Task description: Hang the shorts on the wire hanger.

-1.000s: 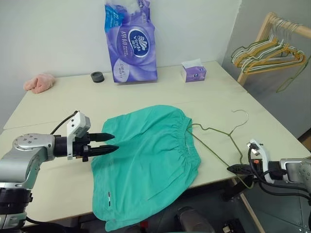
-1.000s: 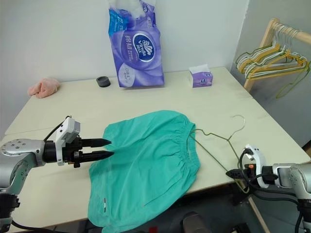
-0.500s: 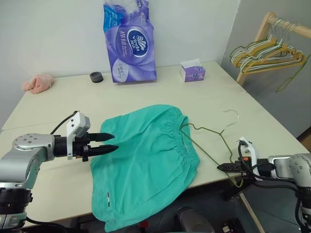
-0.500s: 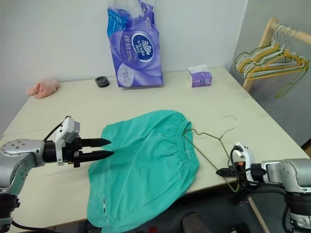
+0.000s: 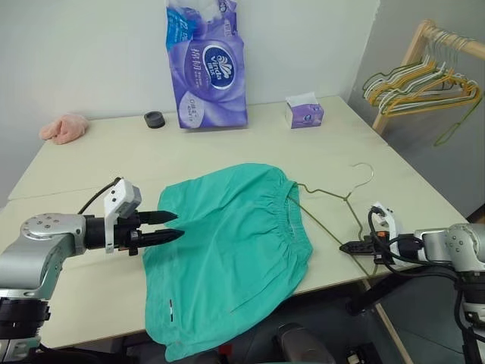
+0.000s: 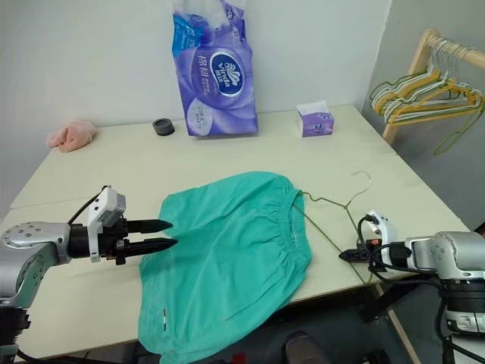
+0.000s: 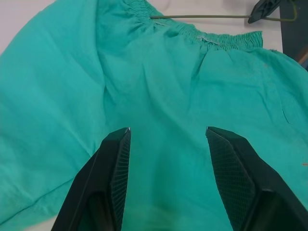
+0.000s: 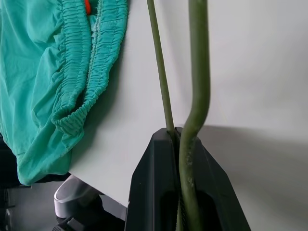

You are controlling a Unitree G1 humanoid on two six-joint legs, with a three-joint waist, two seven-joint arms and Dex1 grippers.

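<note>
Shorts (image 5: 231, 243) are spread just ahead of the parted left gripper (image 5: 173, 226); wire hanger (image 5: 333, 201) is clamped by right gripper (image 5: 347, 246) beside the waistband.

The teal-green shorts (image 5: 231, 250) lie flat on the desk (image 5: 98, 163), gathered waistband toward the robot's right, lower hem spilling over the near edge. The thin olive wire hanger (image 5: 333, 199) lies just beside the waistband, one corner tucked into it, hook pointing away.
</note>
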